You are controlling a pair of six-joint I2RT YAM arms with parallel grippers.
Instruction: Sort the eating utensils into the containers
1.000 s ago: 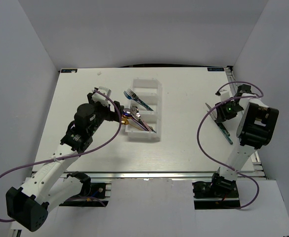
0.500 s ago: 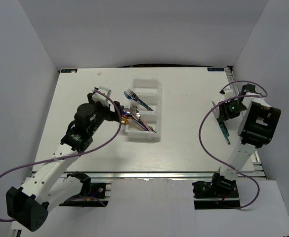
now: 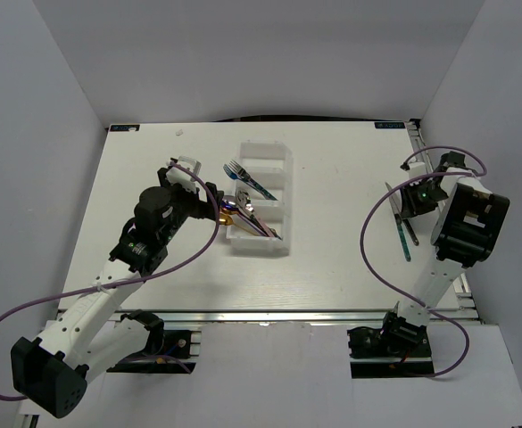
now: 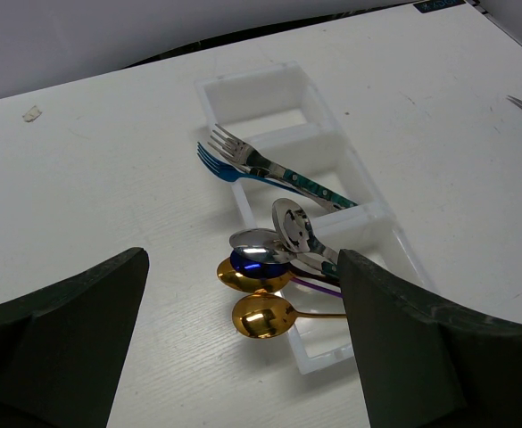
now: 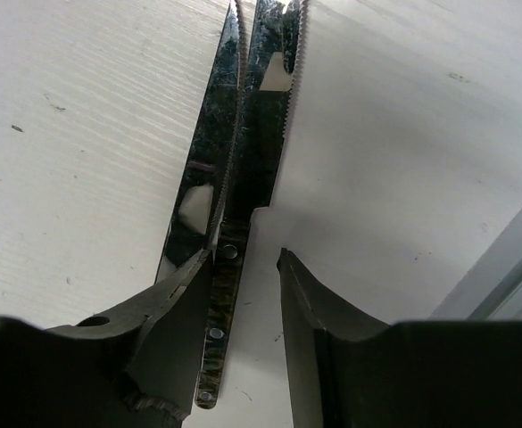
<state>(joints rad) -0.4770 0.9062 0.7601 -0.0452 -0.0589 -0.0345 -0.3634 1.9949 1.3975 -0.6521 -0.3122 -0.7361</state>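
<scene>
The white divided tray [image 3: 266, 148] stands mid-table; it also shows in the left wrist view [image 4: 243, 86]. Two forks [image 4: 243, 163], one silver and one blue, lie across its middle with their heads over the left wall. Several spoons [image 4: 262, 316], gold, blue and silver, lie in its near compartment with their bowls over the wall. My left gripper [image 4: 243, 352] is wide open and empty just left of the spoons. Two serrated dark-handled knives [image 5: 243, 116] lie side by side on the table at the right [image 3: 401, 227]. My right gripper [image 5: 243, 312] is open, its fingers either side of one knife's handle [image 5: 218, 330].
The table's right edge, with a metal rail [image 5: 510, 267], runs close beside the right gripper. A purple cable [image 3: 372, 250] loops off the right arm over the table. A small scrap [image 4: 31, 113] lies at the far left.
My right gripper has shifted right towards the table edge. The knives under it have swung to point more straight along the table. The left arm has not moved.
</scene>
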